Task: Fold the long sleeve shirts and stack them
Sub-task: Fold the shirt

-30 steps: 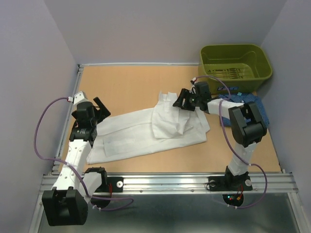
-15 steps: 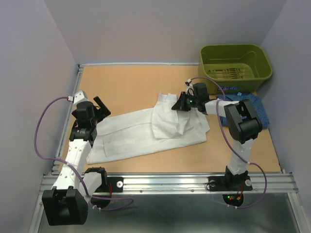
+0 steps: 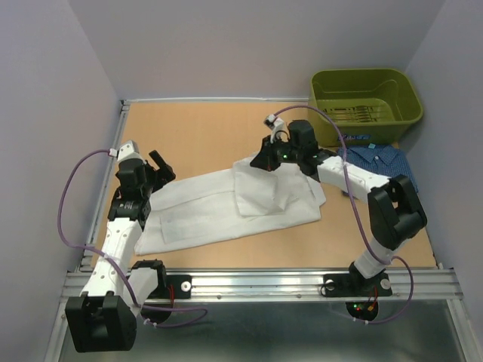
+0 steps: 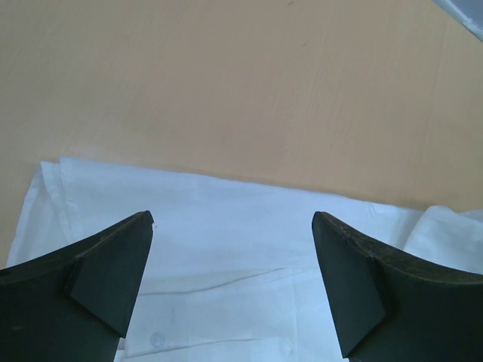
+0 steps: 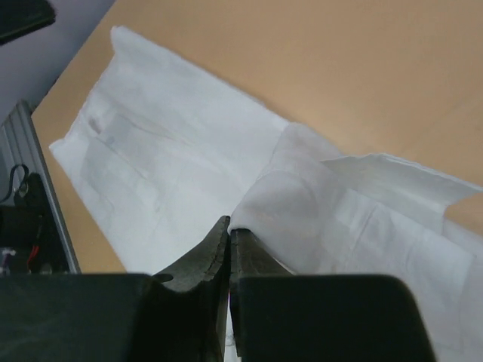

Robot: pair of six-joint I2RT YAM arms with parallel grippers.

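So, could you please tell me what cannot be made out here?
The dark blue shirt: top view, partly behind the right arm.
What lies in the green bin: top view, too small.
The white shirt: left wrist view, cut off by the bottom edge and the left end effector.

A lab test cell (plain grey walls (image 3: 226,45), aluminium rail (image 3: 256,283), boxed-in wooden table (image 3: 196,128)).

The white shirt (image 3: 204,211) is showing no pattern, the blue shirt (image 3: 385,156) is showing a fine check (dark), the bin (image 3: 396,124) is looking olive-green, the table (image 3: 189,128) tan.
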